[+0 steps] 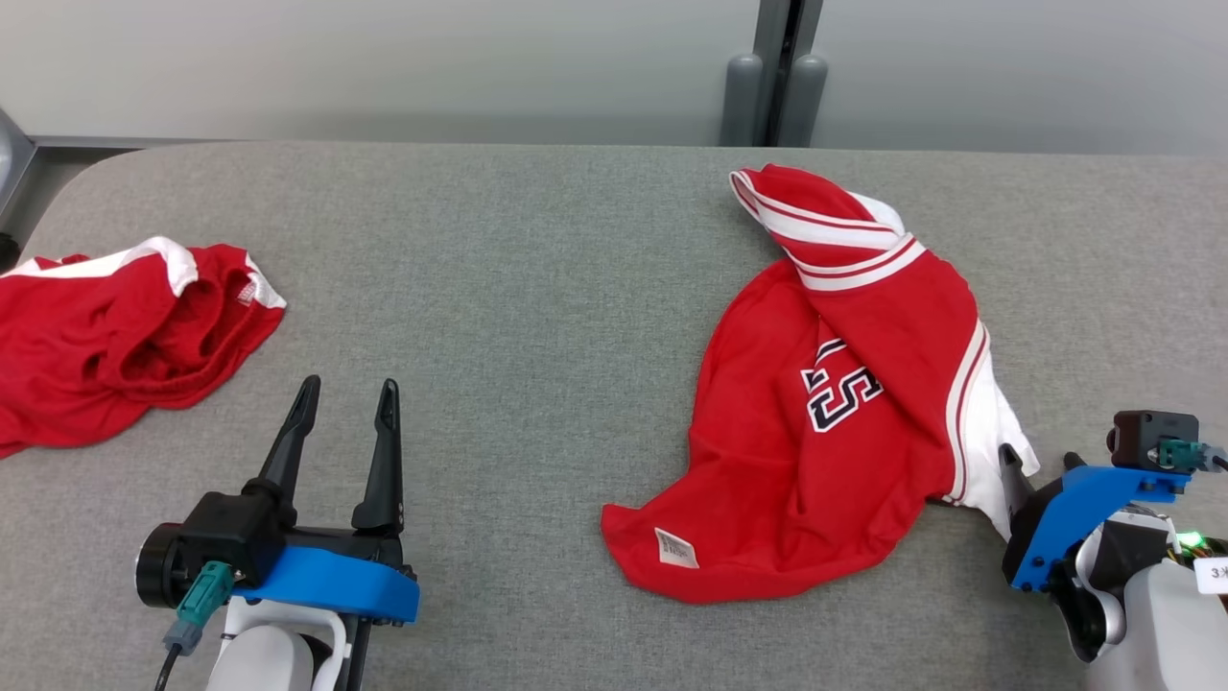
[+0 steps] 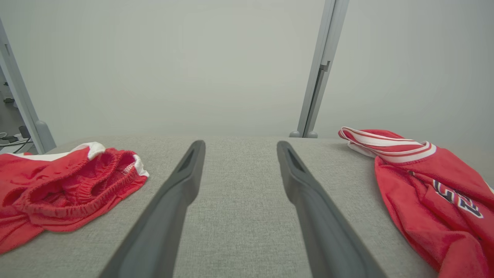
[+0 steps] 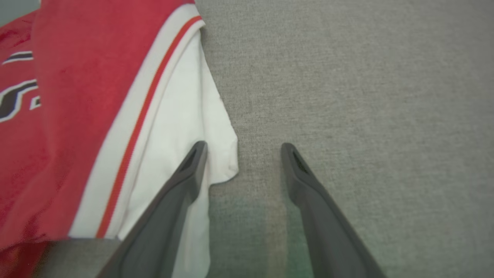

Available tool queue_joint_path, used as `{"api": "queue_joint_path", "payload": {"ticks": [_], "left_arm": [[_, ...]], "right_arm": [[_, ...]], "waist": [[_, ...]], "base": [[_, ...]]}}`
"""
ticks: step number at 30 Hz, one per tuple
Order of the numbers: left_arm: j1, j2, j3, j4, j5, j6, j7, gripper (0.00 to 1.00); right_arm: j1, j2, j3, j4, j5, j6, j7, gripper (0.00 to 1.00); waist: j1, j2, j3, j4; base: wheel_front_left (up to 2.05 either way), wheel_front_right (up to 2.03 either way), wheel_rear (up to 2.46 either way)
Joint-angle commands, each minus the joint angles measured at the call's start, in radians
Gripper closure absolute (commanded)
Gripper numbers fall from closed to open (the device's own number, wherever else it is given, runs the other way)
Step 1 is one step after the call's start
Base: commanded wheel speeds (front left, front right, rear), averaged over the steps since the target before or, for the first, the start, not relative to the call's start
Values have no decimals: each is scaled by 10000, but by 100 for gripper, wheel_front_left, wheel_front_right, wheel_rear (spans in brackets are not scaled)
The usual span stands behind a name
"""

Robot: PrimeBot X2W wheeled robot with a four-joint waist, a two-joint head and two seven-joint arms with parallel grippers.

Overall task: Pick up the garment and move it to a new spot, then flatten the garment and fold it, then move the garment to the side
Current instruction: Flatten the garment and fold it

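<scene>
At the near edge of the grey bench [image 1: 537, 288], my left fingers [image 1: 384, 461] stand spread apart over bare surface, holding nothing. My right fingers [image 3: 185, 181] are spread too, one over the white corner of the red jersey [image 1: 767, 432], the other over bare bench; I cannot tell whether they touch it. The jersey lies crumpled right of the middle. Red shorts [image 1: 106, 336] sit bunched far left. A grey post [image 1: 777, 86] stands behind.

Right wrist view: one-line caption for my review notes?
Open right gripper at the edge of the red jersey: one finger across its white side panel, the other over bare grey tabletop.
</scene>
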Motion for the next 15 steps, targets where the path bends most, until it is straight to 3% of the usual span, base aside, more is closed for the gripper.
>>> {"api": "queue_joint_path", "payload": {"ticks": [1, 4, 6, 7, 8, 15], "left_arm": [[-109, 58, 13, -17, -11, -3, -44, 0], [-122, 107, 6, -38, -27, -6, -44, 0], [-133, 127, -2, -45, -35, -8, -44, 0], [-132, 137, -1, -45, -37, -9, -44, 0], [-126, 147, 8, -41, -40, -9, -44, 0], [21, 185, 48, -27, -72, 51, -44, 0]], "right_arm": [[-156, 30, -45, 118, -83, 1, -62, 0], [-359, 36, -79, 633, -294, 1, 22, 0], [-453, 60, -12, 950, -414, 2, 96, 36], [-498, 69, 61, 1100, -442, 4, 116, 71], [-535, 87, 146, 1213, -416, 4, 90, 100], [-548, -5, 11, 860, -586, -2, -327, 100]], "waist": [[1, 0, 55, 58], [1, 0, 107, 114], [1, 0, 119, 135], [1, 0, 121, 137], [1, 0, 119, 129], [1, 0, -53, -114]], "base": [[0, 0, 0], [0, 0, 0], [0, 0, 0], [0, 0, 0], [0, 0, 0], [0, 0, 0]]}}
